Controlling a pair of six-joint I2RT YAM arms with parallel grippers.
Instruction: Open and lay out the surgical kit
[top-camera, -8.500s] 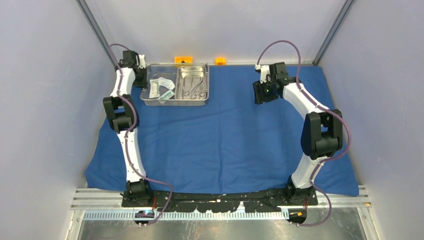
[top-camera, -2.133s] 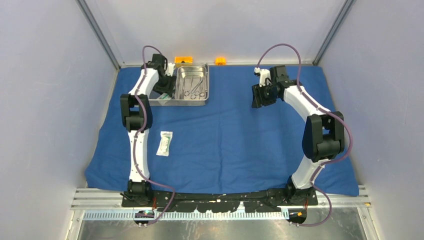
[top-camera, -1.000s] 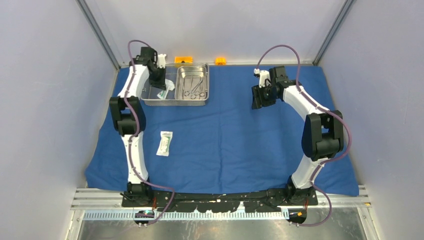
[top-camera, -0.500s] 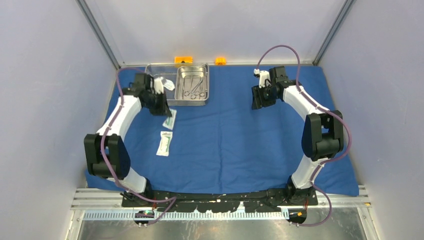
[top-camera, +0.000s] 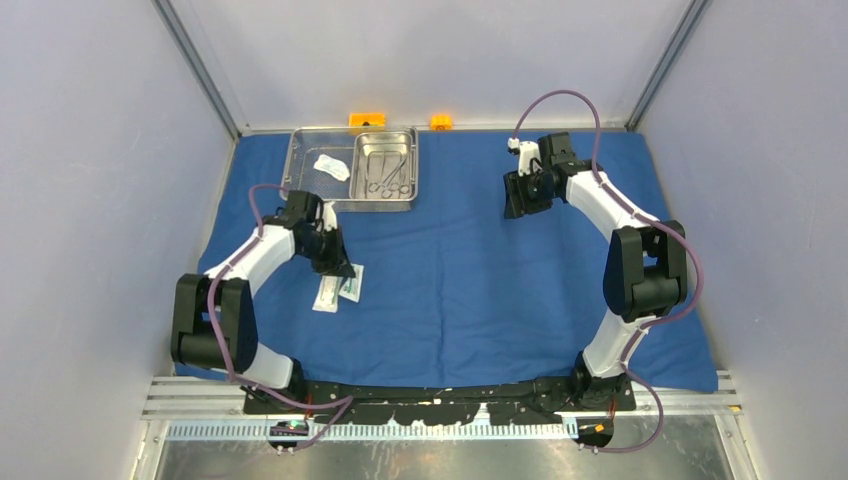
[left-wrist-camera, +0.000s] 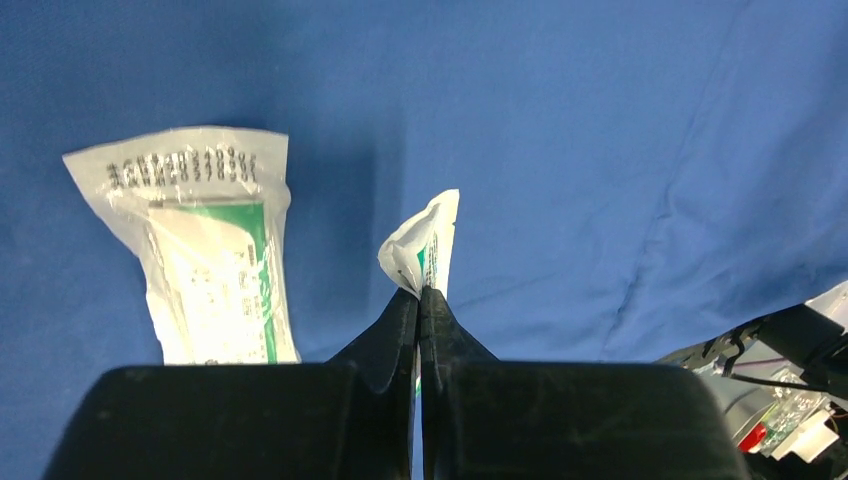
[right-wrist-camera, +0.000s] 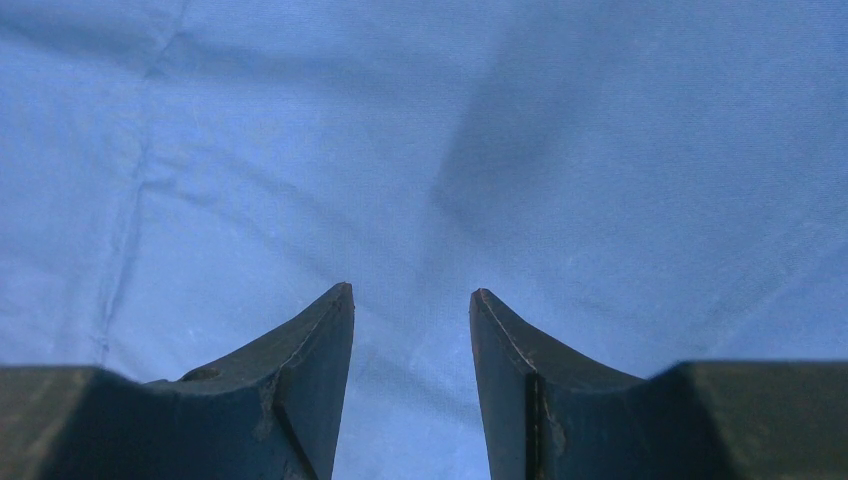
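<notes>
Pulling the left pincer (left-wrist-camera: 419, 292) back out of the mesh basket (top-camera: 291, 172) and swinging it down to the near-left part of the blue cloth wrap (top-camera: 480, 280), pinching a second packet (left-wrist-camera: 426, 238) by its edge. Bringing it in just beside the first packet (left-wrist-camera: 205, 255), dropped there a moment earlier. Leaving only a last packet (top-camera: 331, 167) in the basket, down from a small pile.

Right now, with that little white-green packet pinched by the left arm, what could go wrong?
1. The left jaws pinch the small white-green plastic packet edge-on, its free end curling, so it might land askew or folded when released.
2. It hangs close beside the other white-green packet lying flat on the large blue cloth wrap; set down here, it could overlap or nudge that one.
</notes>
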